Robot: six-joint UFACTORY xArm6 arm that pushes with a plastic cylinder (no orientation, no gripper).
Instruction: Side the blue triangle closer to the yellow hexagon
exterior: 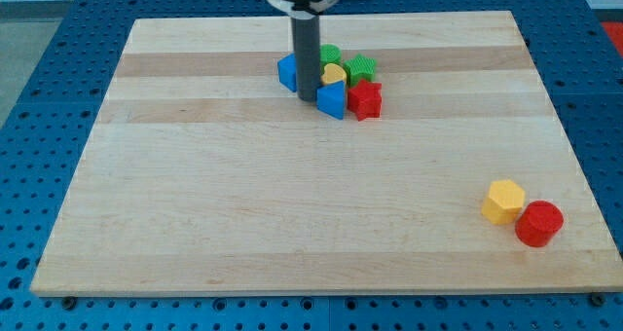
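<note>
The arm has no jaws at all. It ends in a dark rod, so there is nothing to be wide, narrow or holding. The rod's tip [308, 98] touches the surface [292, 224] in the far middle of the board, right in a little crowd of blocks.

The blue triangle [332, 101] sits just to the right of the tip, so close that they look like they touch. A red star [366, 100] is pressed against the triangle's right side. Behind the triangle is a small yellow heart [334, 74]. Two green blocks sit behind that: a green star [360, 68] and a green block [330, 55] whose shape is hard to tell. On the left of the rod is a blue block [287, 72], partly hidden, so its shape is not clear either.

The yellow hexagon [503, 202] is well apart from all this, near the right corner at the front. A red round block [538, 224] touches it on its right.

The tip being on the triangle's left makes sense, because the hexagon is off to the right and nearer the front. A push has to come from the side away from where the block should go.

The job looks like it has hardly started, since the triangle is far from the hexagon. The tricky part is the red star. It is in the way, so a push to the right would likely shove it along too.
</note>
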